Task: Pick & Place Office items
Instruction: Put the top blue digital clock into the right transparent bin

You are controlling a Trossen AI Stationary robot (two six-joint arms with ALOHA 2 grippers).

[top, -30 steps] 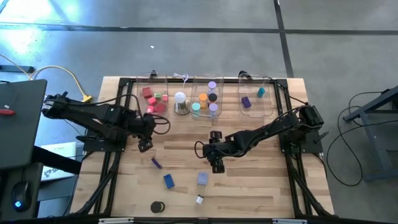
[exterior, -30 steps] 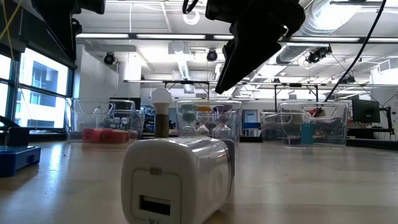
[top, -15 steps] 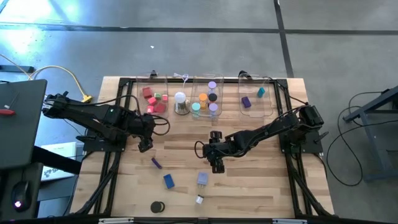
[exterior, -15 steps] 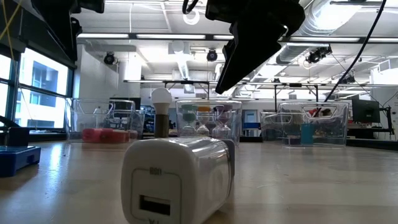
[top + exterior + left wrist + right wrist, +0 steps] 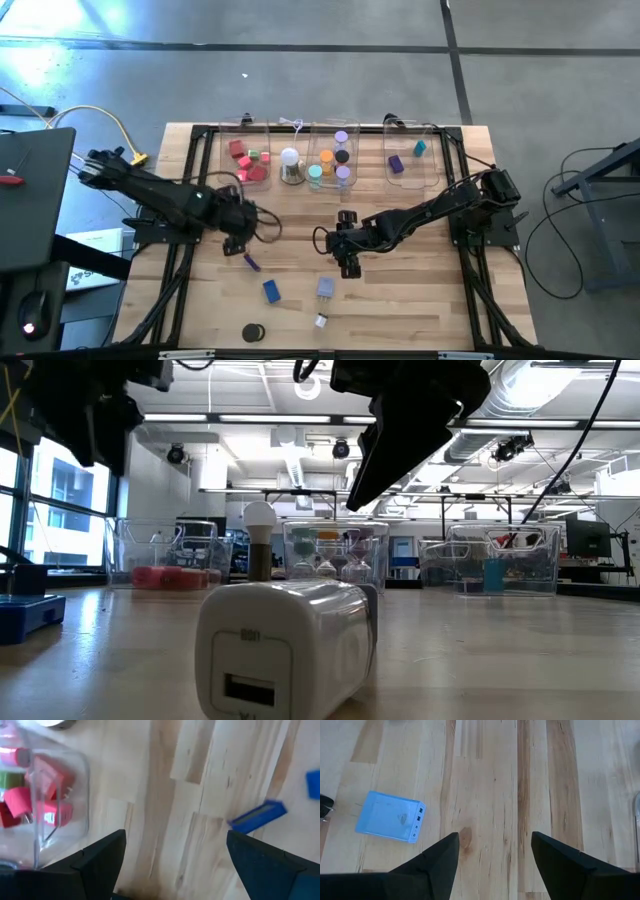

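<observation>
Wooden counter (image 5: 400,300) in a lab with a grey concrete floor; three clear bins sit along the far edge. Left bin (image 5: 247,160) holds red, pink and green pieces, middle bin (image 5: 333,160) holds orange, teal, purple and black pieces, right bin (image 5: 412,160) holds a purple and a teal piece. A white dome on a silvery base (image 5: 290,165) stands between the left and middle bins.

Loose items lie near-centre: a purple stick (image 5: 251,262), a blue block (image 5: 271,291), a light blue box (image 5: 326,288), a small white piece (image 5: 321,321) and a black disc (image 5: 252,332).

Left claw (image 5: 238,243) hovers just far-left of the purple stick, fingers (image 5: 100,860) spread wide, holding nothing; its wrist view shows the stick (image 5: 257,816) ahead on bare wood.

Right claw (image 5: 350,265) hovers mid-counter, just far-right of the light blue box (image 5: 390,816), fingers (image 5: 435,862) partly apart, empty, touching nothing.
</observation>
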